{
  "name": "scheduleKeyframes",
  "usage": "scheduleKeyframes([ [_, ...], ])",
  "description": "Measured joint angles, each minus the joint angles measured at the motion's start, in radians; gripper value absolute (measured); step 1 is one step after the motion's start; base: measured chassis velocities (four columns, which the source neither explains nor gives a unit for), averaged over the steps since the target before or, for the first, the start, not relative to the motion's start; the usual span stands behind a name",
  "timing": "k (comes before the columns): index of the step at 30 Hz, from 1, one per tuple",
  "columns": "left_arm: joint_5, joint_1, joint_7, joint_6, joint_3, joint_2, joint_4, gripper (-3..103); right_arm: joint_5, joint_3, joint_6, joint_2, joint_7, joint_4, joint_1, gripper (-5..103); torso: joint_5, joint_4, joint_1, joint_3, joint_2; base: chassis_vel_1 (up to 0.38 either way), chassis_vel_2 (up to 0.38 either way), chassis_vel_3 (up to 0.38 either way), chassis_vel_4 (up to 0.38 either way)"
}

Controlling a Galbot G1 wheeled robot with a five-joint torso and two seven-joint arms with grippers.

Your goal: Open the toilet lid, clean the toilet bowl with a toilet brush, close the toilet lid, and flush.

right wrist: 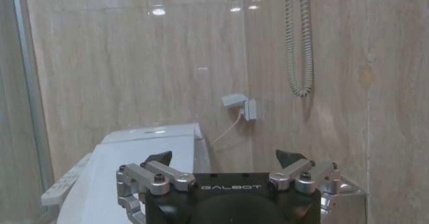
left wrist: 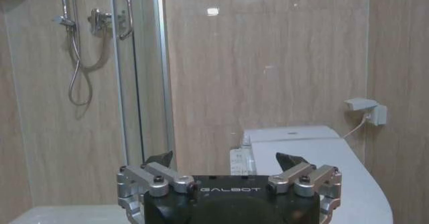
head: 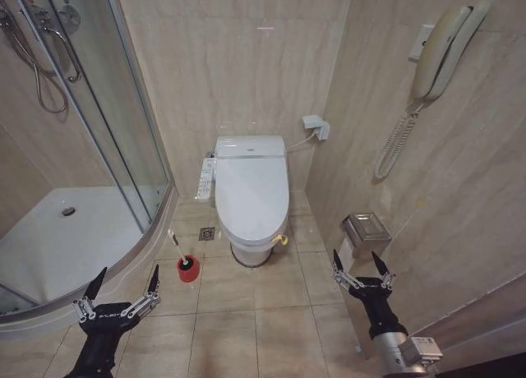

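White toilet lid (head: pixel 251 189) down, well beyond both empty spread hands

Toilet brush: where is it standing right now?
In the head view, the toilet brush stands in its red holder on the floor tiles, left of the closed toilet lid, beside the shower tray.

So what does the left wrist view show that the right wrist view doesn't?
Left wrist view alone: the open left gripper in front, the shower hose and the glass shower door with its handle.

Right wrist view alone: the open right gripper in front, the coiled phone cord hanging on the wall and the metal paper holder.

Both: the closed toilet lid, the wall socket with a plugged-in cable and the beige tiled wall. Neither gripper holds or touches anything.
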Motion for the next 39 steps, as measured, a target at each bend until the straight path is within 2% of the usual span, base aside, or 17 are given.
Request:
scheduleKeyframes([
  [14,0.000,0.000,0.000,0.000,0.000,0.000,0.000,100,-0.006,0.000,0.009,0.000,-0.019,-0.018,0.003,100,0.0000,0.0000,0.000,0.000,0.000,0.000,0.000,0.000,0.000],
  [19,0.000,0.000,0.000,0.000,0.000,0.000,0.000,100,0.011,0.008,0.039,-0.007,-0.056,-0.040,0.006,100,0.0000,0.0000,0.000,0.000,0.000,0.000,0.000,0.000,0.000],
  [26,0.000,0.000,0.000,0.000,0.000,0.000,0.000,100,0.052,0.006,0.044,-0.010,-0.050,-0.053,0.013,100,0.0001,0.0001,0.000,0.000,0.000,-0.034,0.024,0.039,-0.029],
  [33,0.000,0.000,0.000,0.000,0.000,0.000,0.000,100,0.061,0.007,0.043,-0.012,-0.048,-0.056,0.023,100,0.0001,-0.0001,0.000,0.000,0.000,-0.169,0.169,0.168,-0.164],
  [35,0.000,0.000,0.000,0.000,0.000,0.000,0.000,100,0.062,0.008,0.043,-0.015,-0.046,-0.060,0.025,100,0.0001,0.0005,0.000,0.000,0.000,-0.215,0.235,0.214,-0.222],
  [39,0.000,0.000,0.000,0.000,0.000,0.000,0.000,100,0.063,0.010,0.042,-0.016,-0.035,-0.062,0.029,100,-0.0002,-0.0004,0.000,0.000,0.000,-0.257,0.252,0.253,-0.256],
])
